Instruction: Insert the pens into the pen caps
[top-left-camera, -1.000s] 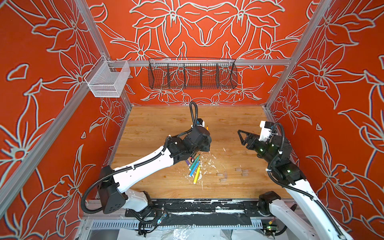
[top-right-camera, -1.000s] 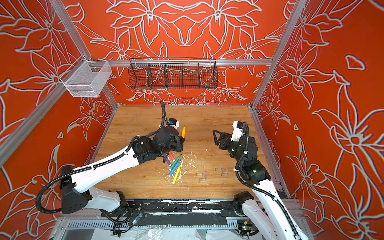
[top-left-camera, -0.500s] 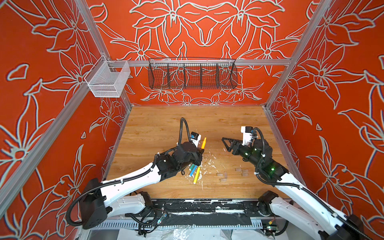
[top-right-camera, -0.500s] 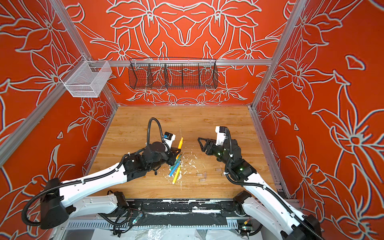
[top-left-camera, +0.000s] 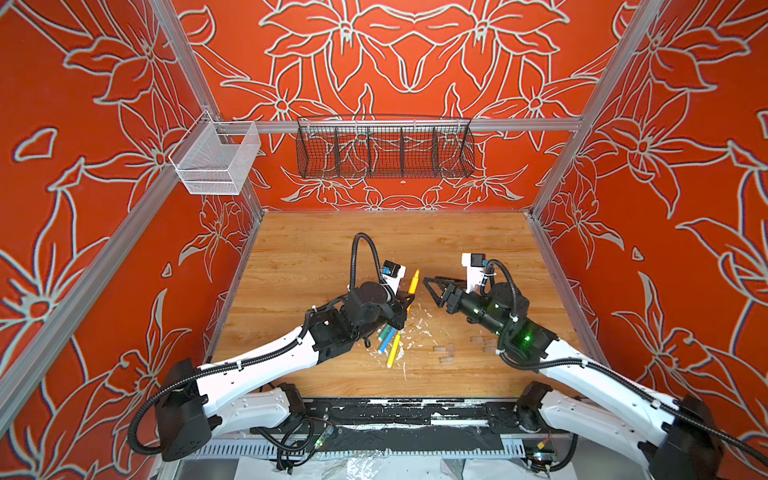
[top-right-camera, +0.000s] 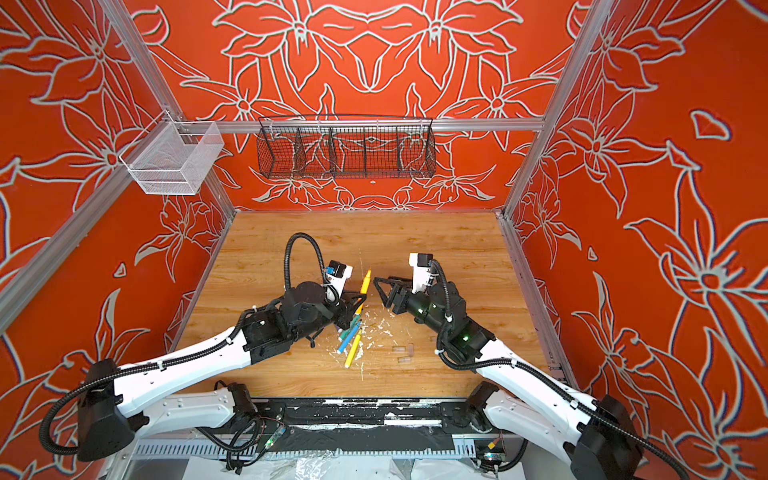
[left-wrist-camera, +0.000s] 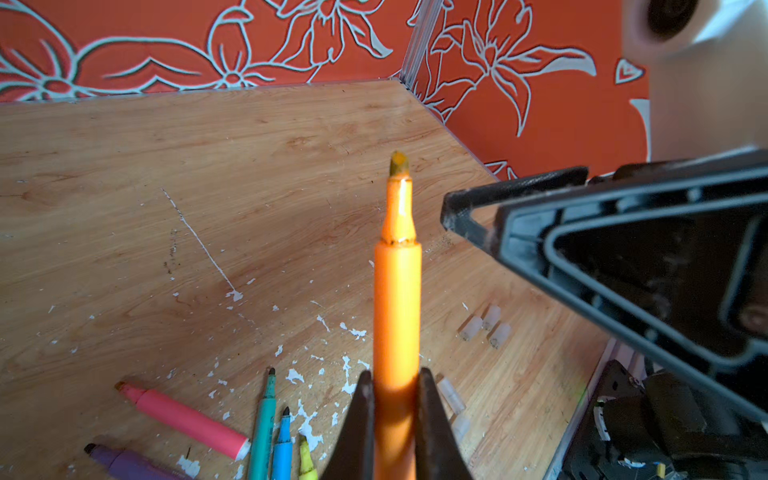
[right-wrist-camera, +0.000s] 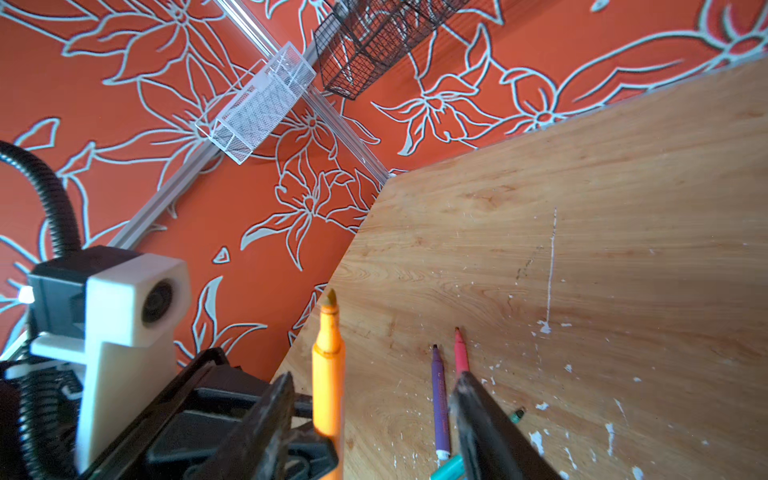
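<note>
While the left hand (left-wrist-camera: 395, 384) grips the lower body of the thick orange felt-tip marker (left-wrist-camera: 397, 291), with its tip raised above the wooden counter (top-left-camera: 311, 257), the right hand (top-left-camera: 430, 289) sits just beside that marker, jaws apart and empty. Pink marker (left-wrist-camera: 187, 419), purple marker (left-wrist-camera: 124, 461), green marker (left-wrist-camera: 264, 424), blue marker (left-wrist-camera: 282, 444) and yellow marker (left-wrist-camera: 306, 457) lie uncapped on the counter. Small clear plastic caps (left-wrist-camera: 491, 318) lie nearby among white flecks (left-wrist-camera: 295, 376).

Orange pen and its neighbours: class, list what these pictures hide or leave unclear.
- orange pen: rear end hidden inside the shut left gripper, left wrist view.
- purple pen, pink pen: hidden under the left arm in both top views.
- pen caps: too small to count in a top view.
</note>
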